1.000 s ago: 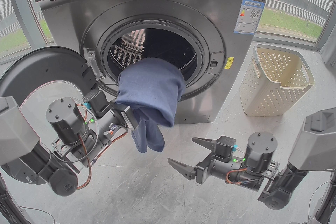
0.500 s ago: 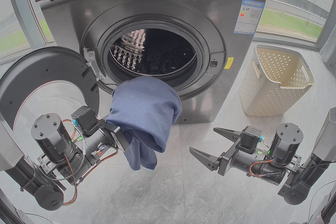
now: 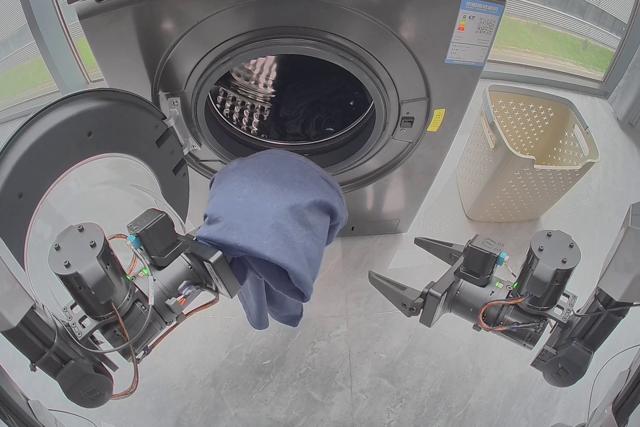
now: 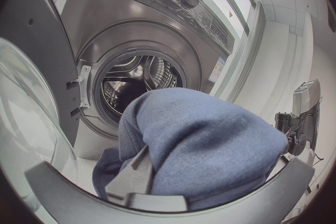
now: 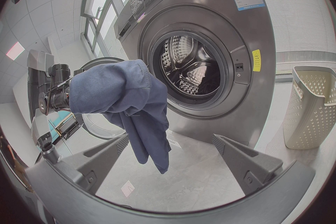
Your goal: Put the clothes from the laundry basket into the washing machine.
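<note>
A blue garment [image 3: 273,221] [image 5: 122,95] hangs draped over my left gripper [image 3: 257,245], low in front of the washing machine's open drum [image 3: 293,101] and just outside its rim. In the left wrist view the cloth [image 4: 203,144] covers the gripper, with one finger [image 4: 134,172] showing beneath it; the jaws look shut on the fabric. Dark clothes [image 3: 320,108] lie inside the drum. My right gripper [image 3: 395,259] [image 5: 169,137] is open and holds nothing, above the floor between the garment and the laundry basket [image 3: 527,155].
The round door [image 3: 80,141] of the washing machine [image 3: 427,48] stands swung open at the left, close to my left arm. The cream basket [image 5: 311,109] stands on the floor right of the machine. Bare grey floor [image 3: 347,355] lies in front.
My left gripper has drawn back from the drum opening, carrying the blue garment with it. The right arm has shifted to the right, its gripper still open.
</note>
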### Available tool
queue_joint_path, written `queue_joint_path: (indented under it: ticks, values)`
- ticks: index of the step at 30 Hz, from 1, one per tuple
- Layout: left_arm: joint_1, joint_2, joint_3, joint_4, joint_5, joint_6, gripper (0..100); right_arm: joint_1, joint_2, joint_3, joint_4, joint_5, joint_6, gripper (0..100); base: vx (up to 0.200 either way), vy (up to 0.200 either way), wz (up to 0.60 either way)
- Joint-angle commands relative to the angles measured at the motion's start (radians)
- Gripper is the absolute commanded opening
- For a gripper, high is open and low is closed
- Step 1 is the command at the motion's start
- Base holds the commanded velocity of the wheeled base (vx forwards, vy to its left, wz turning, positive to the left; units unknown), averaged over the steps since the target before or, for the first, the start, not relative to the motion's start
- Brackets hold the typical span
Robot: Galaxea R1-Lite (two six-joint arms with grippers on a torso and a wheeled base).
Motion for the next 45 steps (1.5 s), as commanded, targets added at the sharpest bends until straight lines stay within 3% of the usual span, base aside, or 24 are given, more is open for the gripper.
queue_joint_path:
  ticks: [1, 9, 21, 27, 40, 45]
  values:
    - [0.002, 0.013, 0.000, 0.000, 0.003, 0.000, 0, -0.003, 0.013, 0.001, -0.001, 0.001, 0.001, 100, 0.000, 0.000, 0.00]
    - [0.002, 0.022, 0.006, 0.000, 0.003, -0.003, 0, -0.003, 0.014, 0.003, -0.001, 0.001, 0.001, 100, 0.000, 0.000, 0.00]
    - [-0.001, 0.037, 0.023, -0.002, 0.001, 0.011, 0, -0.001, 0.014, 0.000, -0.001, 0.001, 0.001, 100, 0.200, 0.000, 0.00]
    - [-0.003, 0.048, 0.030, -0.002, 0.000, 0.011, 0, -0.001, 0.014, 0.001, -0.001, 0.001, 0.001, 100, 0.000, 0.000, 0.00]
    - [-0.012, 0.051, 0.032, -0.002, 0.000, 0.012, 0, 0.007, 0.005, -0.002, -0.001, -0.001, 0.001, 100, 0.200, 0.000, 0.00]
    - [-0.023, 0.054, 0.032, 0.000, 0.001, 0.014, 0, 0.011, 0.005, 0.001, -0.001, -0.001, 0.001, 100, 0.000, 0.000, 0.00]
